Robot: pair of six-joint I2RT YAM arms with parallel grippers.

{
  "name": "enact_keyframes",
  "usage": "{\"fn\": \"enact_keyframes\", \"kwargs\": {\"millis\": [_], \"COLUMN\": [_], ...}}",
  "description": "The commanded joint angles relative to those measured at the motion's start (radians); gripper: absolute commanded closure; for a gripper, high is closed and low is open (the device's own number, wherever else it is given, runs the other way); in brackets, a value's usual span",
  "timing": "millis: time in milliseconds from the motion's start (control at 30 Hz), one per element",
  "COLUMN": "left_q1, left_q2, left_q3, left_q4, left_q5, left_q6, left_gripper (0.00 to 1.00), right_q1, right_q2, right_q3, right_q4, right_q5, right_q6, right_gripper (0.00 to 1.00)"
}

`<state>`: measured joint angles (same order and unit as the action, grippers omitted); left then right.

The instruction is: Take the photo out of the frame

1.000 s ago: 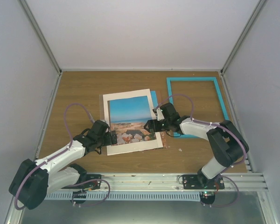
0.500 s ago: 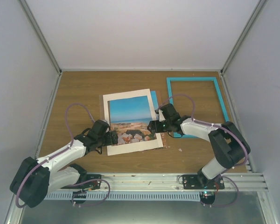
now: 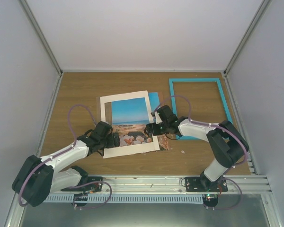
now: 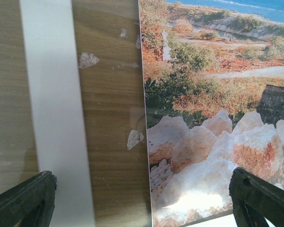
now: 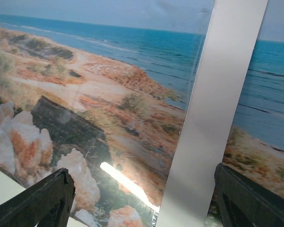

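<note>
1. Looking from above, the photo (image 3: 130,120) lies mid-desk under a white mat (image 3: 104,106). Its long axis runs from near edge to far edge, close beside the empty frame (image 3: 225,101) by the far right corner. The left pincer (image 3: 114,140) is at its near left corner, and the right pincer (image 3: 149,128) is at its right edge.
2. Left wrist: the pincer is spread wide and holds nothing. The photo lies to its right and the mat strip to its left, with bare desk (image 4: 113,94) between.
3. Right wrist: this pincer is also spread and empty. The mat strip crosses the photo, leaving an uncovered margin, so this arm looks better placed.
</note>
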<state>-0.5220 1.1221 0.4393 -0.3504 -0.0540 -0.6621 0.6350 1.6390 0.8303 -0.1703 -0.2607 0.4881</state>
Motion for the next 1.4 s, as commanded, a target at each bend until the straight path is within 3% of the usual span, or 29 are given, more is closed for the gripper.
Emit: {"fn": "enact_keyframes", "kwargs": {"millis": [0, 200, 533, 1133, 1367], "left_q1": [-0.007, -0.007, -0.012, -0.058, -0.072], "left_q2": [-0.018, -0.059, -0.106, -0.089, -0.094], "left_q3": [0.026, 0.046, 0.07, 0.053, 0.062], "left_q4": [0.017, -0.036, -0.06, 0.011, 0.016], "left_q5": [-0.031, -0.089, -0.046, 0.032, 0.052], "left_q6": [0.006, -0.001, 0.001, -0.021, -0.021], "left_gripper": [0.01, 0.01, 0.01, 0.01, 0.01], "right_q1": [0.03, 0.034, 0.035, 0.121, 0.114], "right_q2": [0.022, 0.025, 0.005, 0.089, 0.024], "right_q3": [0.037, 0.041, 0.041, 0.147, 0.126], "right_q4": [0.033, 0.046, -0.014, 0.032, -0.049], "right_q5": [-0.034, -0.034, 0.07, -0.067, 0.06], "right_q6": [0.019, 0.027, 0.023, 0.025, 0.018], "right_gripper": [0.18, 0.18, 0.18, 0.18, 0.16]}}
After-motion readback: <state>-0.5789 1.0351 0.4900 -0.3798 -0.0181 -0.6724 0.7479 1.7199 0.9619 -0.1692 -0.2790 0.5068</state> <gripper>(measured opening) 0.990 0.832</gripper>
